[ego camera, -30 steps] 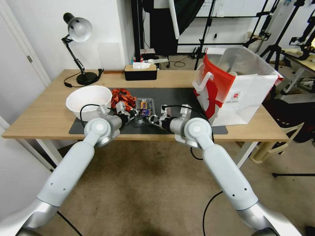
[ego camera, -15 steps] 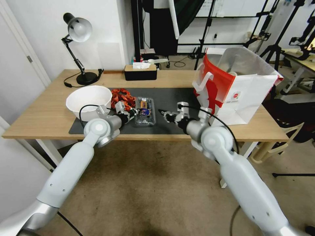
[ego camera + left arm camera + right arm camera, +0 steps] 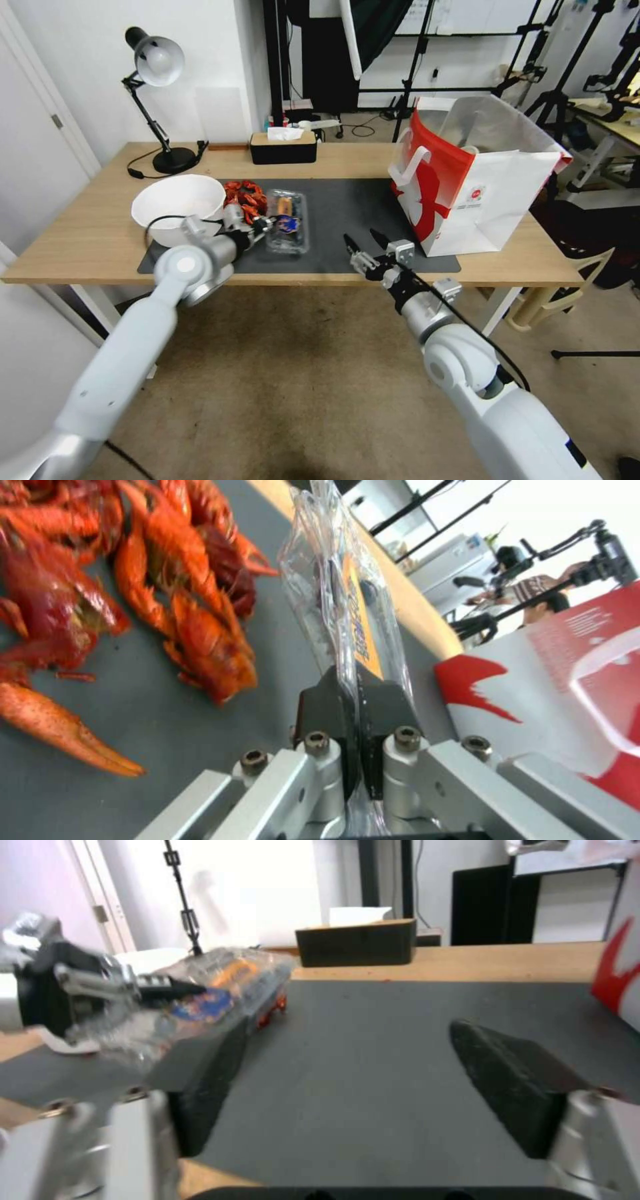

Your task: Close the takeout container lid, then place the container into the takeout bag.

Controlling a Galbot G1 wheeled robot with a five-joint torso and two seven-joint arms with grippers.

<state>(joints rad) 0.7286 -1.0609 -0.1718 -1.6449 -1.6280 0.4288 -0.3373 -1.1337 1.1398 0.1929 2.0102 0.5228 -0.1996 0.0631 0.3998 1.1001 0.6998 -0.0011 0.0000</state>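
The left gripper (image 3: 261, 227) is pinched tight on the near left edge of the takeout container (image 3: 288, 222), a small clear plastic hinged clamshell box with an orange-and-blue label on it. In the left wrist view its two black pads (image 3: 320, 712) meet on a thin flange of clear plastic, so the grip is on the rim alone. The lid (image 3: 289, 212), the clear labelled half of the clamshell, lies down over the tray half, and the box seems tilted up off the dark grey mat (image 3: 347, 200) at the held side. Just to its left lies a heap of red crayfish (image 3: 244, 198), and beyond that a large white round bowl (image 3: 179, 203).

The right gripper (image 3: 367, 248) hangs over the near edge of the wooden table (image 3: 93, 233), well apart from the box, its black fingers spread wide with nothing between them. Far right on the table stands the takeout bag (image 3: 480, 180), a large red-and-white paper bag with white flat handles and a silver foil lining, its mouth open upward.

The risk I see is in that thin grip: a slick rim held from one side may slip or flex, letting the box swing, pop open or drop. On the way across, it could also catch the bag's near wall or handle and tip the bag.
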